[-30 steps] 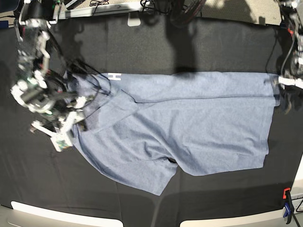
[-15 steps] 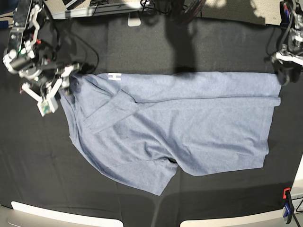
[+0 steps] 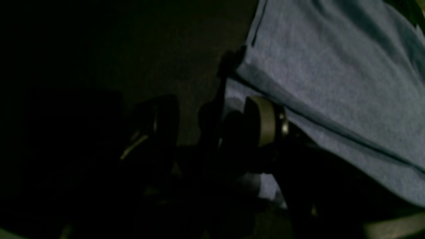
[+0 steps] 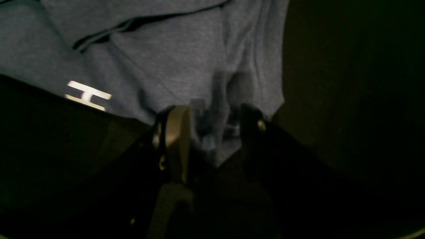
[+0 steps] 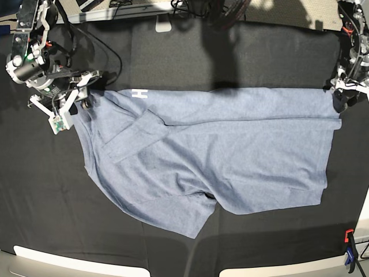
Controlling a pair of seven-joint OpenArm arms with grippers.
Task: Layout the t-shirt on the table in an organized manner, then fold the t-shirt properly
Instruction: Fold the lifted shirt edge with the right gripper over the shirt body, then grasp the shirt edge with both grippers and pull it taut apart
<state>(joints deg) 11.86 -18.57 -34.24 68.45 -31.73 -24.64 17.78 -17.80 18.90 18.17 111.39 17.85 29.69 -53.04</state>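
Hovering at the table's far corners, my left claw and right claw gape apart over the t-shirt's ends.

A light blue-grey heathered t-shirt lies spread across the middle of the table, lengthwise from nine o'clock to three o'clock, its plain side up. One straight edge runs along twelve o'clock; the hem at three o'clock is doubled into a narrow fold. A sleeve juts toward six o'clock, and a folded flap creases the cloth near ten o'clock, where a white block letter H shows at the edge. The table is draped in matte black cloth, with an orange-and-blue clamp at five o'clock.
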